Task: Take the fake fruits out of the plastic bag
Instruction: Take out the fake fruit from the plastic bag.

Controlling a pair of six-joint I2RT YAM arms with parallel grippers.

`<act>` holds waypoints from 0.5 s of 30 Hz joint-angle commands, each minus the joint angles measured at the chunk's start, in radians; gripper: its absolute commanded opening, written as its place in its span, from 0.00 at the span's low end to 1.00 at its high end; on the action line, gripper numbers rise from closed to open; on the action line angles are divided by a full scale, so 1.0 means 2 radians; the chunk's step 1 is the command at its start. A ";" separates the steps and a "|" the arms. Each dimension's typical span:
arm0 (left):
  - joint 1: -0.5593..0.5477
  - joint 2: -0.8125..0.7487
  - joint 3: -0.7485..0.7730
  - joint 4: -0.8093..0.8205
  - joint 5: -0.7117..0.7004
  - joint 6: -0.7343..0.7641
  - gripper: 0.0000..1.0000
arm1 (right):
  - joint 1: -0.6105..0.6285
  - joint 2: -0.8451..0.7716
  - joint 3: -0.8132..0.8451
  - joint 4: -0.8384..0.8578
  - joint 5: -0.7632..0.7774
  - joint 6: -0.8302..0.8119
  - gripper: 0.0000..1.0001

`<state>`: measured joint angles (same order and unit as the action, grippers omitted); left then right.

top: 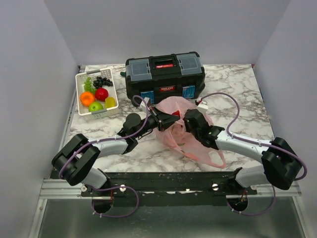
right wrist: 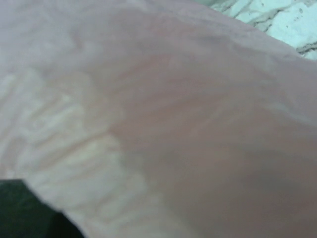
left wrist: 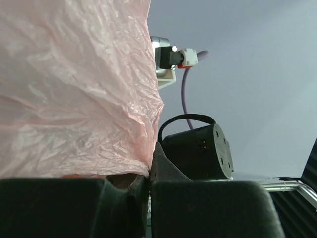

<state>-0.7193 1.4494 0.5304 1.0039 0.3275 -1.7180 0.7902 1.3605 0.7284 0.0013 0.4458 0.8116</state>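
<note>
The pink plastic bag [top: 173,106] lies crumpled on the marble table in front of the toolbox. My left gripper [top: 165,119] is shut on a fold of the bag's film [left wrist: 74,89] at its left edge; in the left wrist view its jaws [left wrist: 147,178] meet on the plastic. My right gripper [top: 187,125] is pushed into the bag from the right, its fingertips hidden. Pink film [right wrist: 163,114] fills the right wrist view. Fake fruits sit in the white basket: an orange [top: 87,98], a red apple [top: 101,93], a green apple [top: 95,106], a lemon [top: 110,102] and dark grapes [top: 103,81].
A black toolbox [top: 164,77] stands right behind the bag. The white slotted basket [top: 79,82] is at the back left and also holds a light green grape bunch [top: 88,85]. A bag handle [top: 218,161] trails toward the near edge. Grey walls close in on the table.
</note>
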 commanded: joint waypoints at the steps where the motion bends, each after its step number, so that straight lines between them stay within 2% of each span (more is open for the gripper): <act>1: 0.002 0.000 0.010 0.027 0.019 -0.005 0.00 | -0.011 0.000 -0.032 0.081 0.023 0.015 0.25; 3: 0.002 0.003 0.007 0.024 0.021 -0.006 0.00 | -0.022 0.009 -0.036 0.102 0.019 0.018 0.36; 7: 0.002 0.010 -0.001 0.019 0.025 -0.008 0.00 | -0.035 0.041 -0.022 0.121 0.001 0.018 0.45; 12: 0.002 0.017 0.002 0.003 0.033 0.001 0.00 | -0.040 0.066 -0.037 0.190 -0.016 0.016 0.66; 15: 0.002 0.021 0.002 0.001 0.035 0.005 0.00 | -0.046 0.086 -0.043 0.228 -0.037 0.023 0.69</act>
<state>-0.7193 1.4750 0.5327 1.0027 0.3622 -1.7248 0.7116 1.4887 0.6613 0.2951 0.4191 0.8383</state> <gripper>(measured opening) 0.003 0.676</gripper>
